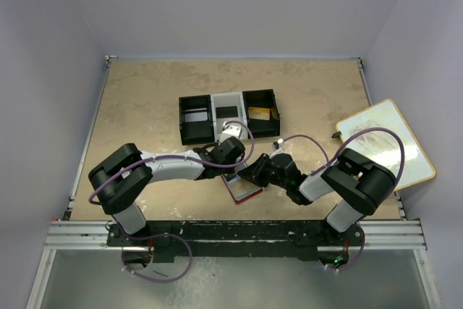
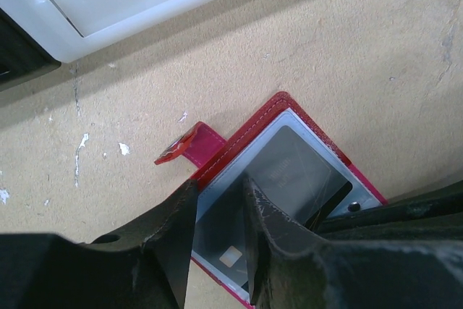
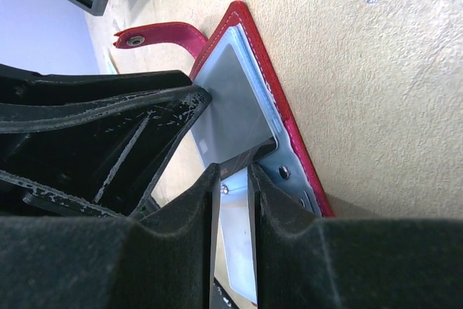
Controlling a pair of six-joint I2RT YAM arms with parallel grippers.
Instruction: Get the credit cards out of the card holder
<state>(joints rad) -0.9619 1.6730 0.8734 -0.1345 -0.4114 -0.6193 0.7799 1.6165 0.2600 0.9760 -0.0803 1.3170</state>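
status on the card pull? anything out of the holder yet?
Done: the card holder lies open on the table, strap undone. In hand: the right gripper appears to pinch one panel, and the left gripper has its tips astride a dark card still seated in its sleeve. Left: sliding that card out, plus any others; I see none clearly out yet.

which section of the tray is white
The middle section of the tray; the sections either side of it are black.

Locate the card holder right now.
Top view: the card holder lies open on the table, front centre, between the left end effector and the right end effector, on the near side of the three-compartment tray.
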